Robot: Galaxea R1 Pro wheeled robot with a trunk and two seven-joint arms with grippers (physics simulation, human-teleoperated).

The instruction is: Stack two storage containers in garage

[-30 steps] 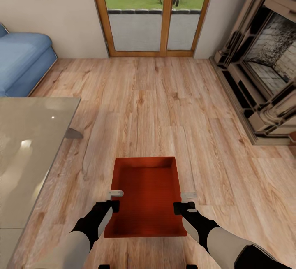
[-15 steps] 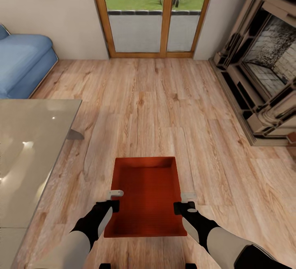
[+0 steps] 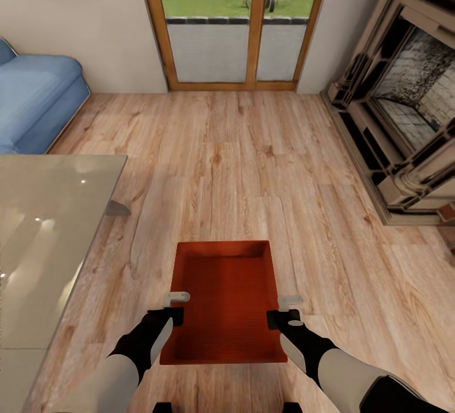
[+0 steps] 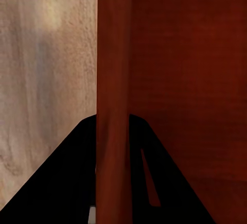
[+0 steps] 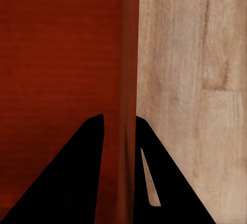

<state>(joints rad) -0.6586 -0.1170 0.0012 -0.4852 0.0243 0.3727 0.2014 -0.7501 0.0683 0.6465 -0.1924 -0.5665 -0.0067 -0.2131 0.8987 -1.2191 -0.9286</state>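
Note:
One orange-red storage container hangs low in front of me above the wood-plank living room floor, held between both arms. My left gripper is shut on its left wall, one finger on each side of the thin wall. My right gripper is shut on the right wall in the same way. The box is empty and level. The second container is out of view.
A glass-topped table stands close at the left. Behind it at the far left is the blue sofa. Wood-framed glass doors are straight ahead and the fireplace lines the right side.
The whole room picture has drifted slightly, so the camera has moved. The container and both grippers keep the same place in the view.

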